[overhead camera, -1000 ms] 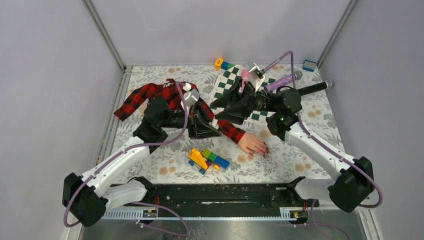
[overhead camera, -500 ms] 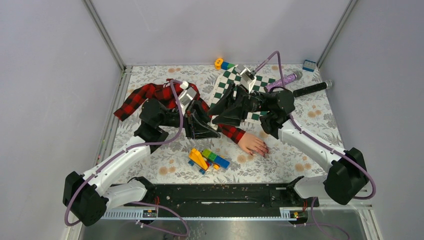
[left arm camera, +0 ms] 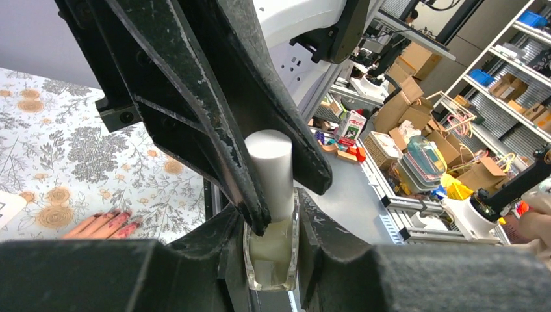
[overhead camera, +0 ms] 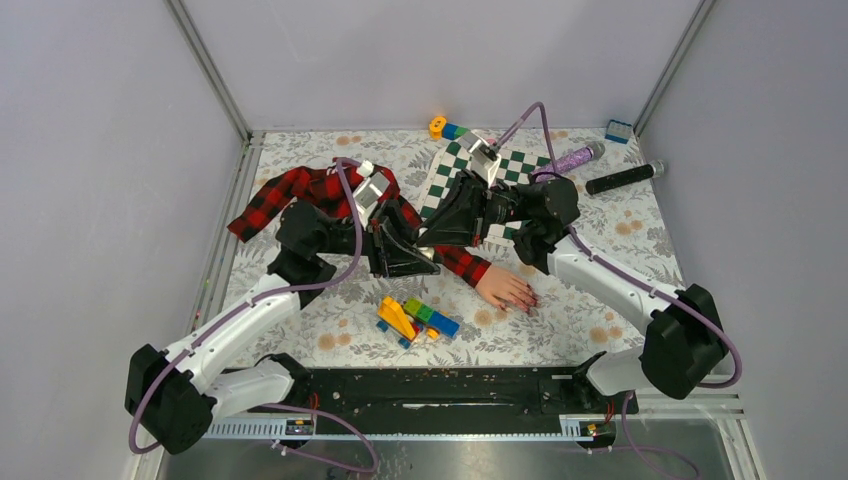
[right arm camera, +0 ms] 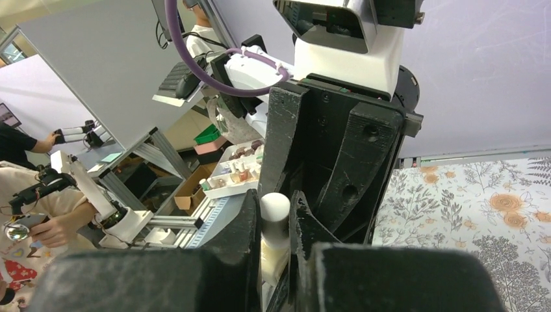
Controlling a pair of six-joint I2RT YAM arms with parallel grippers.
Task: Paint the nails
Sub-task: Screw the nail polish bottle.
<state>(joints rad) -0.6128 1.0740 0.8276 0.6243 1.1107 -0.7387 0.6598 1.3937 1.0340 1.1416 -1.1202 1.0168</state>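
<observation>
**Right jaws closed and clamped the cap**

Shifting only slightly over the last second, the right jaws closed from wide apart onto the white cap [left arm camera: 269, 166] of the small pale bottle [left arm camera: 271, 253]. The left jaws gripped the bottle's glass body, so the two pairs met nose to nose above the plaid sleeve [overhead camera: 300, 190]. Beyond them, the mannequin hand [overhead camera: 505, 288] lay flat on the flowered tabletop [overhead camera: 600, 240], near the toy bricks [overhead camera: 415, 318]. Its nails [left arm camera: 120, 221] were well apart from the bottle.

By my reading the job had barely begun. The cap was still seated and no brush was out, so unscrewing, lifting the brush and stroking each nail all remained. The nails already looked dark red, with smears on the fingertips in the left wrist view, so how much fresh coat they needed was unclear.

From overhead the bottle was buried under the two arms. Any brush sat hidden inside the cap, and the thumbnail could not be made out.
</observation>
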